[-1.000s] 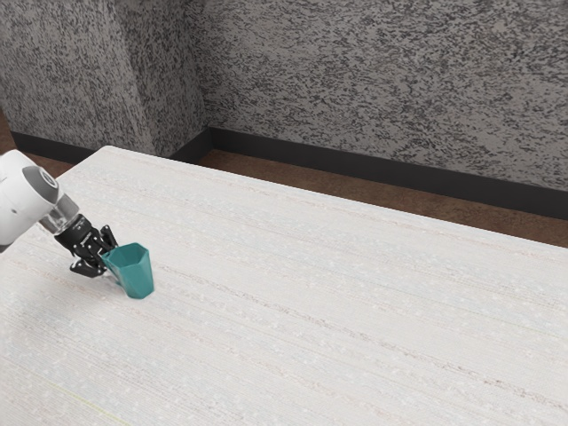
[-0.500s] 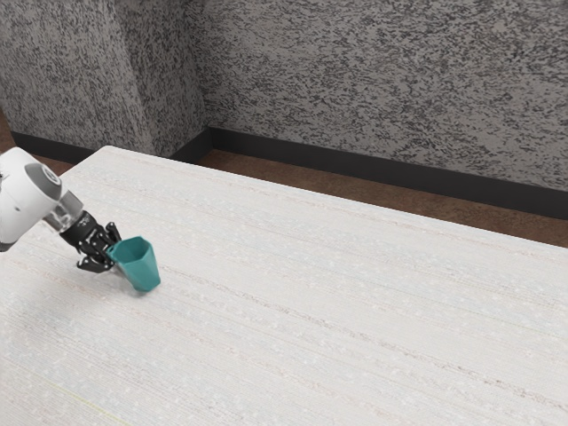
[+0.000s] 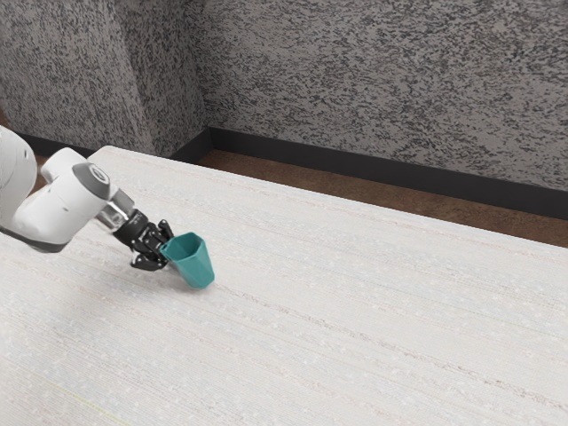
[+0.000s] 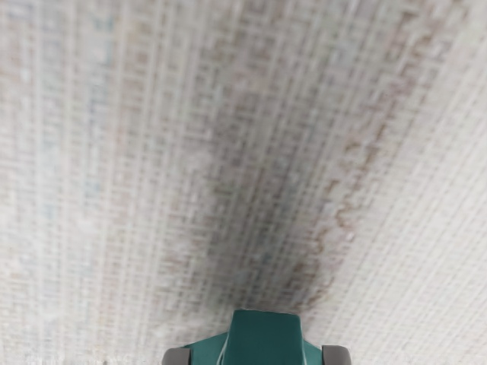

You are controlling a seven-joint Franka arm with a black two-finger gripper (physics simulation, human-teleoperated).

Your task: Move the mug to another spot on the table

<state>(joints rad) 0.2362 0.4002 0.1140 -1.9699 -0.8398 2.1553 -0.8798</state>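
Black two-finger gripper (image 3: 164,255): fingers (image 4: 176,356) clamped on the teal faceted mug (image 3: 189,261). Mug tilted, apparently just clear of the pale wood-grain surface (image 3: 355,302), nine o'clock in the exterior view. Lift judged done; set-down and release outstanding.

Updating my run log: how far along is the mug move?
Done: the gripper is shut on the teal mug, which has travelled toward the exterior view's right since a second ago. In hand: carrying it, tilted. Left: set it upright on the table and release.
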